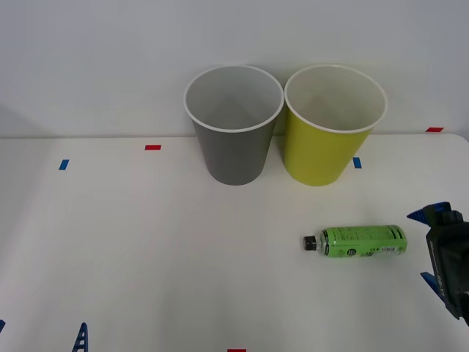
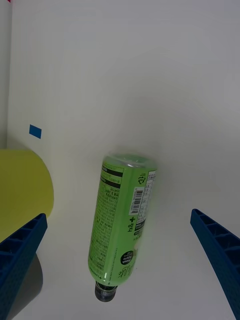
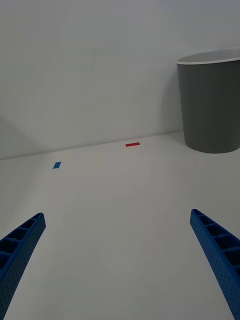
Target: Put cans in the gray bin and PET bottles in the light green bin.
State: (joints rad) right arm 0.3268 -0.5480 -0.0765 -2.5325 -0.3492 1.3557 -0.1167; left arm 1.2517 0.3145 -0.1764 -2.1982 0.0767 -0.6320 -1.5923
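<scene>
At the far side of my table the gray bin (image 1: 234, 125) stands upright on the left, white rim and white inside, with the light green bin (image 1: 333, 125) just beside it on the right. Nearer me, the PET bottle (image 1: 357, 241) lies on its side, green label, black cap pointing left.

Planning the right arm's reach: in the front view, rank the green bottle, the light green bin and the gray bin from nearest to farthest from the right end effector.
From the right end effector, at the table's right edge:
1. Green-labelled PET bottle, lying just to its left.
2. Light green bin, farther back and left.
3. Gray bin, farthest, left of the light green bin.
</scene>
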